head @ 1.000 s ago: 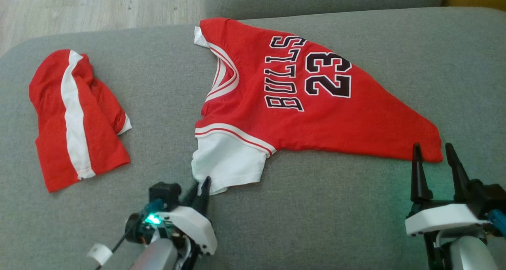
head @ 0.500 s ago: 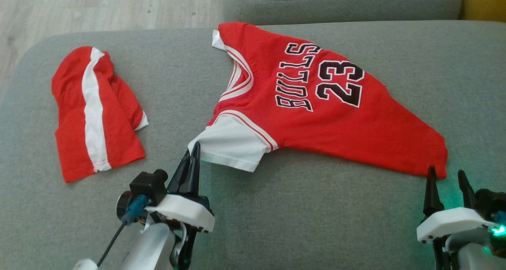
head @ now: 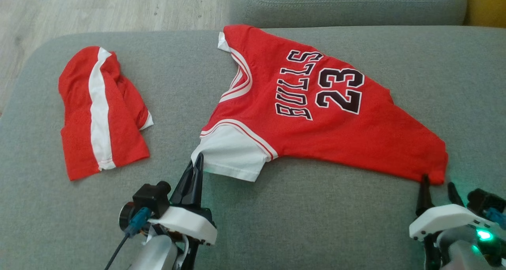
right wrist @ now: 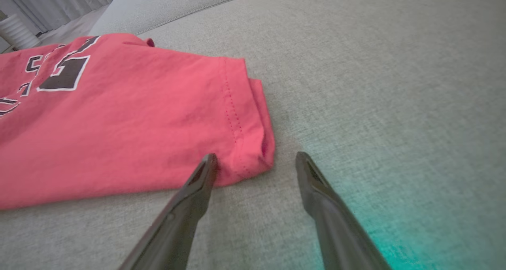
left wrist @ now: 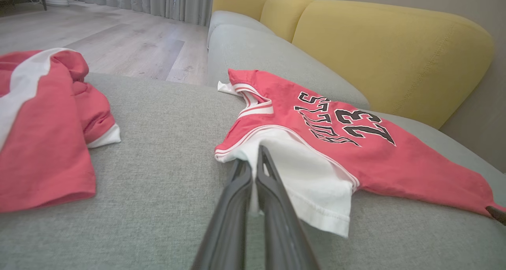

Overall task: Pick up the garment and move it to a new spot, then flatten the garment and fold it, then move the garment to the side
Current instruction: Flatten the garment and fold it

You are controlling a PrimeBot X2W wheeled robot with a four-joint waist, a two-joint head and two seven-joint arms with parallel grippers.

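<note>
Where your left gripper [head: 197, 159] is sitting: its jaws are pressing together on the near corner of the white sleeve [head: 233, 155] of the jersey [head: 336, 131].
Left wrist view: you are seeing a sliver of white cloth caught between the two dark fingers [left wrist: 272, 199]; from the head they are reading as one dark spike.
Right gripper [head: 438, 183]: its jaws are standing apart and gripping nothing, with the jersey's red hem corner lying just ahead of the gap.
Right wrist view: it is giving you the dotted stitch line and the doubled layers at that corner, which the head view is flattening into a plain red tip.
Jersey: it is lying spread on the grey woven sofa cushion [head: 316, 222], stretching from your left jaws across to your right jaws, with its matte red knit showing black, white-edged "BULLS 23".
Red-and-white bundle [head: 99, 116]: it is lying crumpled to the outer side of your left jaws, apart from the jersey.
Beyond the left jaws: you are getting a rounded yellow backrest [left wrist: 375, 44] and a pale wood floor [left wrist: 118, 44].
</note>
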